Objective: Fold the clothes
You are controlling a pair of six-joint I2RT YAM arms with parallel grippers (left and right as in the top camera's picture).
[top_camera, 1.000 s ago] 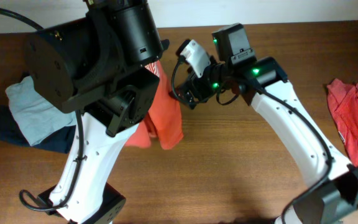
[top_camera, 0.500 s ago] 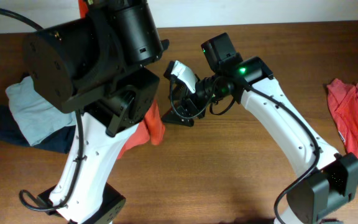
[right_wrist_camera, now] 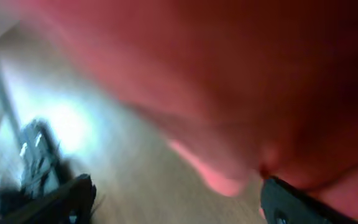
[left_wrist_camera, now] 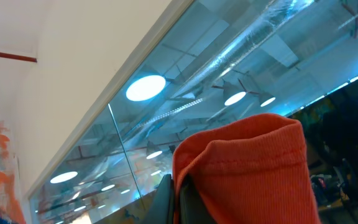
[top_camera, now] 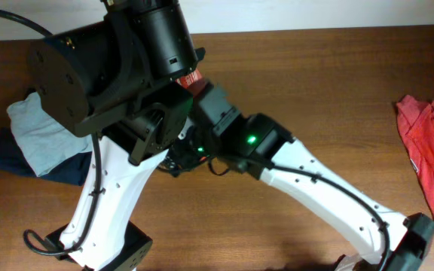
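Note:
My left gripper (left_wrist_camera: 180, 202) is raised high and shut on a fold of an orange-red T-shirt (left_wrist_camera: 247, 168), which bulges over its fingertips. In the overhead view the left arm hides this shirt except for a red scrap (top_camera: 191, 78). My right gripper (right_wrist_camera: 179, 200) is open, its fingers wide apart, just below the shirt's hanging cloth (right_wrist_camera: 229, 74). The blurred hem reaches its right finger (right_wrist_camera: 297, 202). The right arm (top_camera: 255, 147) reaches in under the left arm. A pale grey-blue garment (top_camera: 40, 128) lies on a dark navy one (top_camera: 17, 159) at the left.
Another orange-red T-shirt (top_camera: 428, 143) lies crumpled at the table's right edge. The big black left arm (top_camera: 104, 75) fills the upper left of the overhead view. The brown wooden table (top_camera: 315, 83) shows bare wood between the arms and the right-hand shirt.
The right arm has swung left and down, going in under the left arm. The hanging orange-red shirt, visible overhead a second ago, is now almost wholly hidden behind the arms.

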